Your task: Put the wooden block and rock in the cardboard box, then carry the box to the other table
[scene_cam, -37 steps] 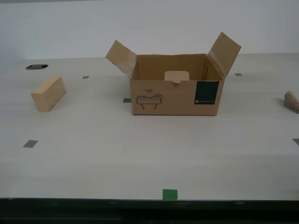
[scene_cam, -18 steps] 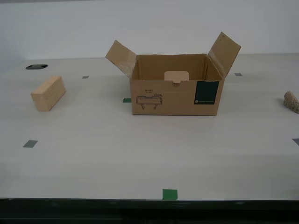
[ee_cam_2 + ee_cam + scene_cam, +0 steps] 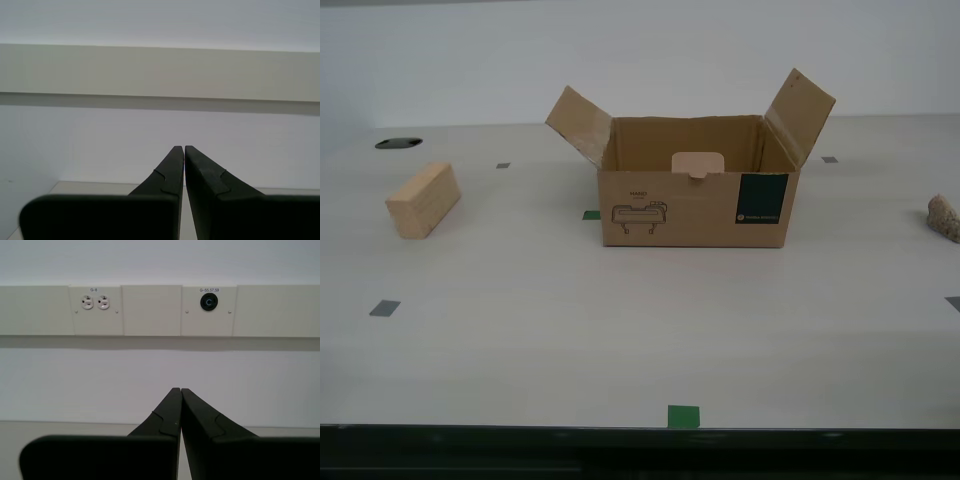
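The cardboard box (image 3: pixel 695 195) stands open in the middle of the pale table, its side flaps raised, a dark green label and a line drawing on its front. The wooden block (image 3: pixel 422 200) lies on the table toward the exterior view's left. The rock (image 3: pixel 945 217) sits at the exterior view's right edge, partly cut off. Neither arm shows in the exterior view. My first gripper (image 3: pixel 180 390) is shut and empty, pointing at a wall. My second gripper (image 3: pixel 183 147) is also shut on nothing, facing a wall. The other table is out of view.
Grey squares (image 3: pixel 384 308) and green squares (image 3: pixel 683 416) mark the tabletop. A dark round hole (image 3: pixel 398 143) sits at the far end toward the exterior view's left. A wall trunking with power sockets (image 3: pixel 95 302) and a round black port (image 3: pixel 209 302) faces my first gripper.
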Controlling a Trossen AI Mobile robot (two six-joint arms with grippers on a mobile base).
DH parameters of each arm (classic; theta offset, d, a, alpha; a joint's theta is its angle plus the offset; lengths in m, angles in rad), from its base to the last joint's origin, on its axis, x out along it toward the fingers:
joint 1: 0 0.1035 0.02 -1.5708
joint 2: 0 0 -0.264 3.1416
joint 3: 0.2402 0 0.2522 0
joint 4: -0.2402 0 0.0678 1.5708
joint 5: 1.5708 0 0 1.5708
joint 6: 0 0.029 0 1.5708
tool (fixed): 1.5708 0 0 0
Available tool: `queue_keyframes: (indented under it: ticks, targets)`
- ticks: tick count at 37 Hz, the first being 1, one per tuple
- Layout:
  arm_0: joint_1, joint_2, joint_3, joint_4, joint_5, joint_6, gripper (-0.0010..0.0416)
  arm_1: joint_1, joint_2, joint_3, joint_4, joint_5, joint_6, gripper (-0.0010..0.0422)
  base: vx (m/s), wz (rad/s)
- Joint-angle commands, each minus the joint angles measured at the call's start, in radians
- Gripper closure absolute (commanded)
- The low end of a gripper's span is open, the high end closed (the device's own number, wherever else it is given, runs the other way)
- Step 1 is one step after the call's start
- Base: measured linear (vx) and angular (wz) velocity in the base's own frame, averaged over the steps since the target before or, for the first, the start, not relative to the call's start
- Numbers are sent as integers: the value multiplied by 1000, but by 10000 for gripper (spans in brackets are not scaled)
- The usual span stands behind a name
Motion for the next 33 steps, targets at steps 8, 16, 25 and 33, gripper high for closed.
queue_keyframes:
  ticks: [8,16,25,33]
  targets:
    - [1,0,0,3,0,0,405,0,-1,0,5,1,-3,412,0,0]
    - [1,0,0,3,0,0,405,0,0,0,5,1,-3,412,0,0]
    - [1,0,0,2,0,0,405,0,-1,0,5,1,-10,412,0,0]
    - [1,0,0,2,0,-3,406,0,0,0,5,1,-10,412,0,0]
